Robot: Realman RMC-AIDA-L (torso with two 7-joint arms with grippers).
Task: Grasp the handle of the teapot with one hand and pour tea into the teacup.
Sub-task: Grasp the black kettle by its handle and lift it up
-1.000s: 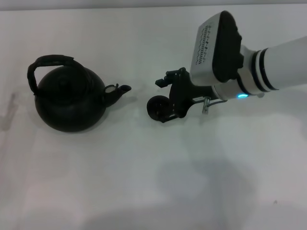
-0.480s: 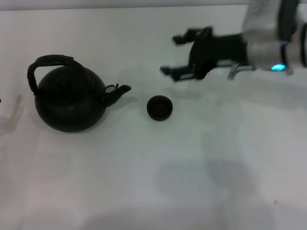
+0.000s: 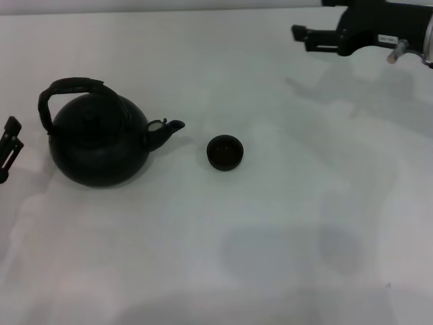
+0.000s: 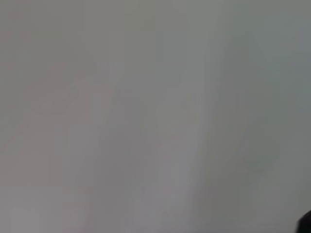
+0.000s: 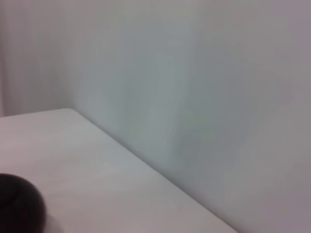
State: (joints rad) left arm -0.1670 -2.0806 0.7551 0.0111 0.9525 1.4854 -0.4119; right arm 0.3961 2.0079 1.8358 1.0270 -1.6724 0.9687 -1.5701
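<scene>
The black teapot (image 3: 98, 142) stands on the white table at the left, spout (image 3: 167, 128) pointing right toward the teacup (image 3: 224, 152). Its arched handle (image 3: 67, 87) stands upright above the lid, and nothing grips it. The small black teacup sits alone near the middle. My right gripper (image 3: 316, 19) is high at the far right, well away from the cup, open and empty. Just the tip of my left gripper (image 3: 8, 145) shows at the left edge, beside the teapot and apart from it.
The white table (image 3: 270, 237) runs to a pale wall at the back. The right wrist view shows the table's far edge and a dark rounded shape (image 5: 19, 208) low in the corner; I cannot tell what it is.
My right gripper let go of the teacup, then lifted and pulled back to the far right. The teacup stayed on the table. My left gripper has come into view at the left edge.
</scene>
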